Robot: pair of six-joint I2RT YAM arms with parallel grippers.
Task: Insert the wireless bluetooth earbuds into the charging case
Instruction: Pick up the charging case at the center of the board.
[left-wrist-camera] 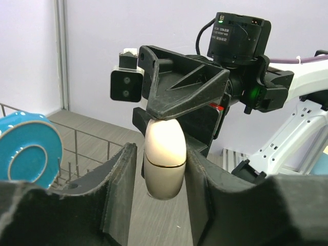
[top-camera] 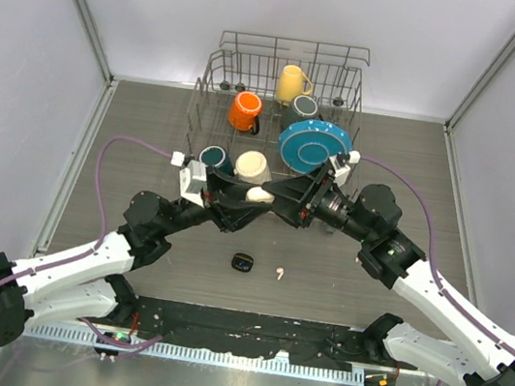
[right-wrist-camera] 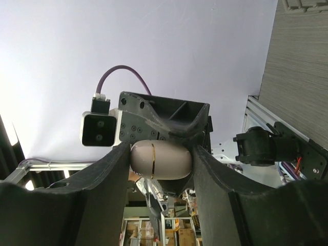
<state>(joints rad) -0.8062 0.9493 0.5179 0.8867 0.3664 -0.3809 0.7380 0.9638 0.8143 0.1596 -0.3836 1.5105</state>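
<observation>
Our case (top-camera: 259, 194) lies left to right between us: right gripper (right-wrist-camera: 160, 154) grasps its right end, left gripper (left-wrist-camera: 160, 154) sits around its left end, gripping or not we cannot tell.

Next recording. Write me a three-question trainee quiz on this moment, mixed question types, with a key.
1. True or false: the white case rests on the table.
2. What lies beside the black case? A. a white earbud B. an orange mug C. a spoon
3. Fill in: the plate in the rack is ____.
Key: 1 false, the right gripper holds it up; 2 A; 3 blue.
</observation>
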